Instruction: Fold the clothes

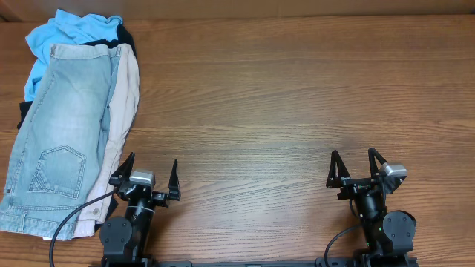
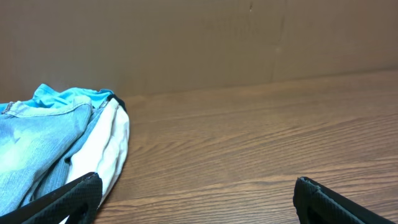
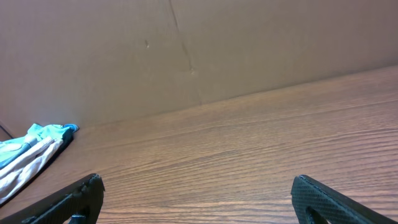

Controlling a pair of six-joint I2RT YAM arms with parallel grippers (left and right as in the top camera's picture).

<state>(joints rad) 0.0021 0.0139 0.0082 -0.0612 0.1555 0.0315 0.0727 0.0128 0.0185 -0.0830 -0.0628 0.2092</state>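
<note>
- Wood-grain desk meets a plain brown wall at its far edge.
- Denim shorts lie over beige shorts along the left edge, toward the far-left corner.
- Left gripper and right gripper, near edge: jaws spread, empty.

Clothes in one stacked pile, far-left part of table.
- Denim shorts: light-wash blue, on top, spread fairly flat, lengthwise away from near edge; waistband at near end, one stitched back pocket facing up.
- Beige shorts: beneath denim, strip showing along its right side.
- Sky-blue top: crumpled, at far end of pile, partly under denim.
- Black garment: mostly buried, slivers only, behind top and at pile's left edge.
</note>
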